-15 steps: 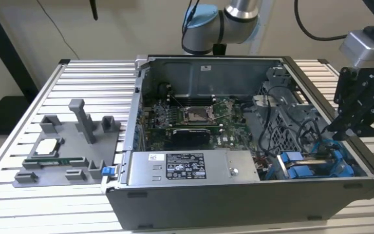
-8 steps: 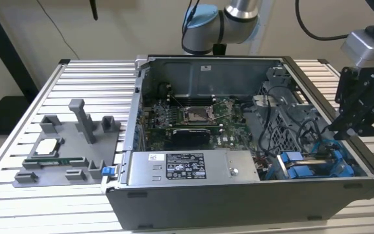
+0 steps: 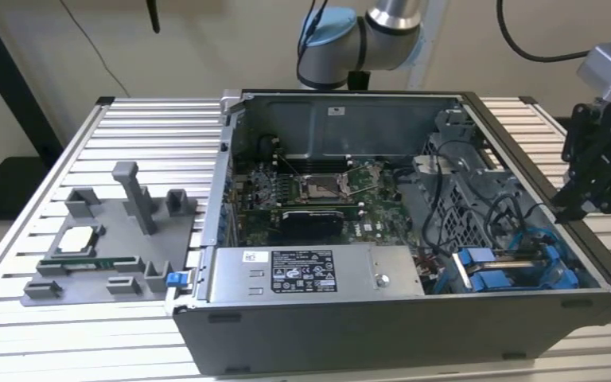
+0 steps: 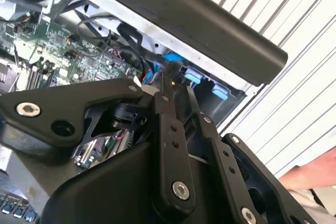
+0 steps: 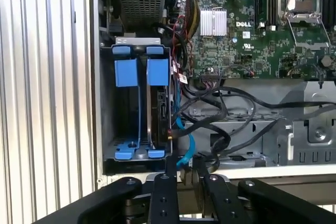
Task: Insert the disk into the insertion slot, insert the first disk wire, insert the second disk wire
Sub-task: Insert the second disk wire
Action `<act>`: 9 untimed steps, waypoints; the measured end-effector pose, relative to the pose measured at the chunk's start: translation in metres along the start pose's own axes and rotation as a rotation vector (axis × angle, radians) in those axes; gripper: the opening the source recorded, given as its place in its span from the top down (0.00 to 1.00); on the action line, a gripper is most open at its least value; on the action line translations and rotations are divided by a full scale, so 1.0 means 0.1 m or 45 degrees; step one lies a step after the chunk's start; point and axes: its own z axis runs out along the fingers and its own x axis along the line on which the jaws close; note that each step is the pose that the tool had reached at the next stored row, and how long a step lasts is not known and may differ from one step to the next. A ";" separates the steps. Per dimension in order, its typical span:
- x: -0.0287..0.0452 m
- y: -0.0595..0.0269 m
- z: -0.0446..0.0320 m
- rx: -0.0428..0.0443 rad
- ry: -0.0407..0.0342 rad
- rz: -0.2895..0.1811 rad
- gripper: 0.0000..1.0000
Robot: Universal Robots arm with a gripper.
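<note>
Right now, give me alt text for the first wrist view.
The gripper hangs over the open computer case beside the insertion slot, where the disk appears seated edge-on between blue fittings. Black and blue cables run alongside.

Exterior view: soft, even room light, prob from overhead, no hard shadows. The slatted table (image 3: 146, 127) reads bright, while the inside of the PC case (image 3: 391, 334) goes dimmer. Second wrist view: table slats blown out to near white, gripper (image 4: 177, 83) basically a black silhouette, hand (image 4: 310, 174) in the corner is mushy. First wrist view: insertion slot (image 5: 123, 119) sits in shadow, and the heatsink (image 5: 212, 23) glints a bit tbh.
</note>
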 end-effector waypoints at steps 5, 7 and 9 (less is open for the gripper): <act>-0.014 -0.067 0.011 -0.033 0.0021 0.003 0.00; -0.020 -0.091 0.020 -0.045 0.0024 0.004 0.00; -0.024 -0.113 0.024 -0.048 0.0028 0.004 0.00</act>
